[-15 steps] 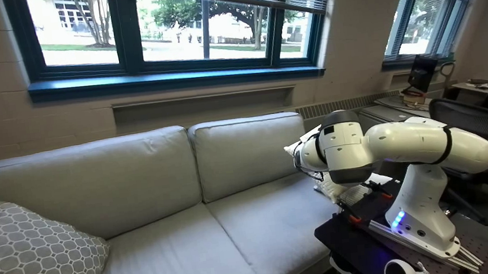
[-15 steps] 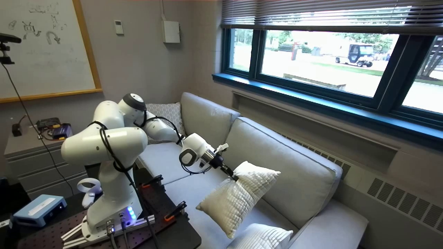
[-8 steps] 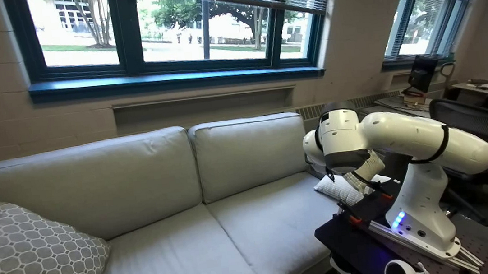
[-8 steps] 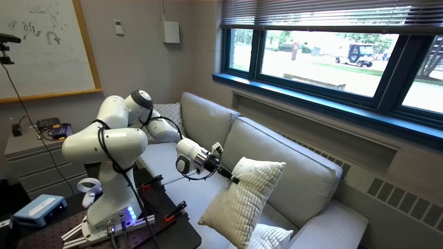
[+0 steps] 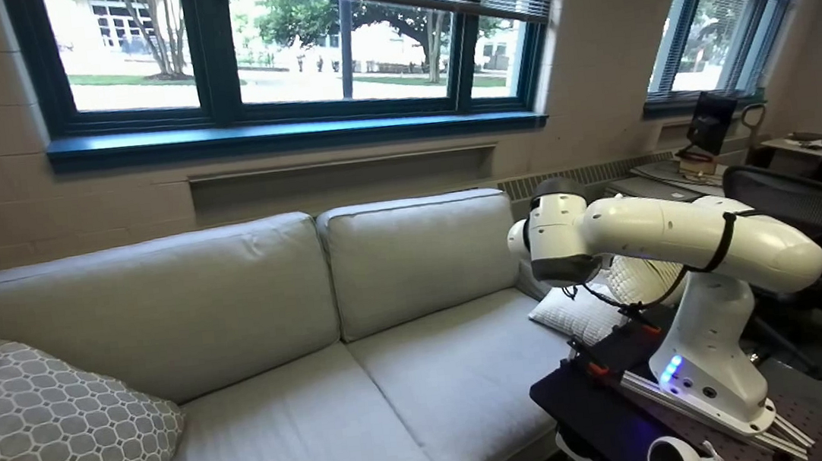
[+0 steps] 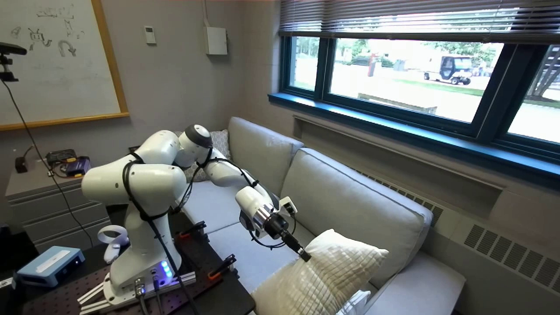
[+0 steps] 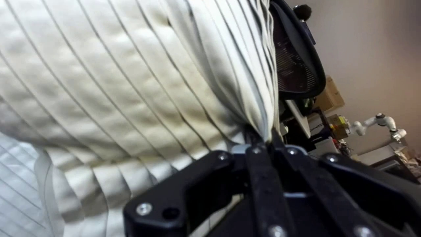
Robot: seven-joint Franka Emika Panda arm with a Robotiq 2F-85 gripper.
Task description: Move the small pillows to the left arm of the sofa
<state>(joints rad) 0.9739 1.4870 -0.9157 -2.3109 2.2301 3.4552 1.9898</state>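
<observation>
Small pillow (image 6: 326,280) gripped by a pinch of cloth, nr the armrest (image 6: 422,284)

Claw (image 6: 305,255) is clamped on this pillow, jaws nearly together. Wrist view shows what neither exterior view can: pleated off-white cloth bunched up & pinched btw the jaws. It alone also catches another white robot (image 7: 378,121) in the bkgd, past a black mesh chair (image 7: 294,69).

In an exterior view the claw is hidden behind the robot arm (image 5: 632,226), but the 2nd small pillow (image 5: 577,316) is mostly vis. there, lying on the sofa (image 5: 287,434) seat by the armrest. In an exterior view just a sliver of that pillow (image 6: 356,302) shows, btw the held one & the armrest; can't tell if it touches either. Held one runs out of frame at its low end, so can't tell if it rests on anything.

Patterned pillow (image 5: 59,443), at the sofa end away from the armrest, is big & clear in an exterior view. Whiteboard (image 6: 57,65) shows in an exterior view only, on the wall (image 6: 183,78) past that same end.

Arm pose: base (image 6: 144,262) stands on a dark table (image 6: 223,297) in front of the sofa, toward the armrest end. Elbow is bent up high, forearm slopes down over the seat toward the armrest, wrist tipped so the claw pts only slightly down from level at the pillow, itself tilted.
</observation>
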